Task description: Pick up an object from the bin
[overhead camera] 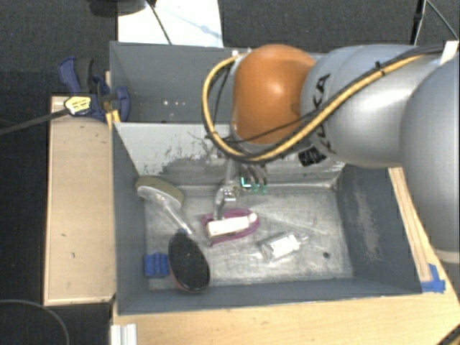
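My gripper point(227, 197) hangs low in the middle of the bin, under the orange cover. One finger shows, just above a purple and white oblong thing point(231, 226) lying flat on the floor. To its right lies a small clear and white bottle-like thing point(280, 246). Nothing shows between the fingers.
At the front left lies a black oval brush point(188, 261) with a clear handle running up to a grey-green head point(161, 190). A small blue block point(155, 265) sits beside the brush. The arm covers the bin's upper right.
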Controlling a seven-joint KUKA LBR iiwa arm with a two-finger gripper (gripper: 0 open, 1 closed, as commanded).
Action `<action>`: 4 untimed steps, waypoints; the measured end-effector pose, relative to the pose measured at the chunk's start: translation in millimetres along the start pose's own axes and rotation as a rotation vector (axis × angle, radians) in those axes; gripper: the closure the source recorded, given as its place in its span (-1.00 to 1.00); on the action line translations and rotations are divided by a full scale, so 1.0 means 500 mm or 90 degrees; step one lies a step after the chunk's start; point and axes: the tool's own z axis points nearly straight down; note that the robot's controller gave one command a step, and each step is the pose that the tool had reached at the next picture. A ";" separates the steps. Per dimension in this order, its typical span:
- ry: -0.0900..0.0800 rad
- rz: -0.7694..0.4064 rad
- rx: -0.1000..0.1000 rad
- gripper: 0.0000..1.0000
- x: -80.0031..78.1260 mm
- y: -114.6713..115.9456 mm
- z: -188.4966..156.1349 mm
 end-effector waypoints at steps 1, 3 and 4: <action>-0.008 -0.120 -0.001 -1.00 0.043 -0.117 0.216; -0.003 -0.136 0.001 -1.00 0.051 -0.143 0.159; -0.005 -0.206 -0.001 -1.00 0.040 -0.128 0.214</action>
